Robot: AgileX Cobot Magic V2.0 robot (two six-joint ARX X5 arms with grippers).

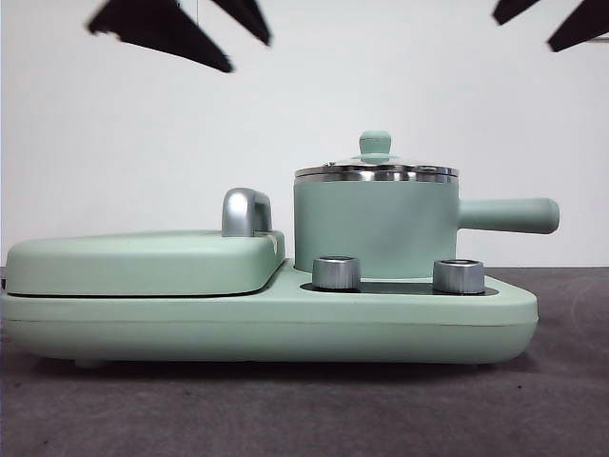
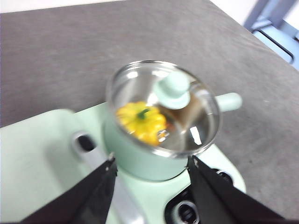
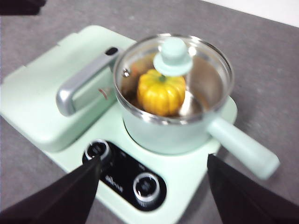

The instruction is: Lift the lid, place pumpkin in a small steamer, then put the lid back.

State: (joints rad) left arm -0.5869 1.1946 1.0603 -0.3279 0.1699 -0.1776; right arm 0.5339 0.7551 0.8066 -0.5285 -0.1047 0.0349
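Note:
The small steamer (image 1: pixel 373 228), a mint-green pot with a long side handle, stands on the appliance base. The lid (image 1: pixel 376 171) sits closed on its steel rim, its mint knob (image 2: pixel 172 89) upright. Through the glass the yellow-orange pumpkin (image 3: pixel 161 92) shows inside the pot, also seen in the left wrist view (image 2: pixel 140 120). My left gripper (image 2: pixel 152 158) hangs open above the steamer, holding nothing. My right gripper (image 3: pixel 154 157) is also open and empty, raised over the knob side of the base. In the front view only black jaw tips show at the top left (image 1: pixel 249 57) and top right (image 1: pixel 521 33).
The wide mint-green appliance base (image 1: pixel 285 319) carries two silver knobs (image 1: pixel 336 272) in front of the pot. A flat mint cover (image 1: pixel 143 262) with a silver handle (image 1: pixel 245 211) lies left of the steamer. Grey tabletop surrounds the base.

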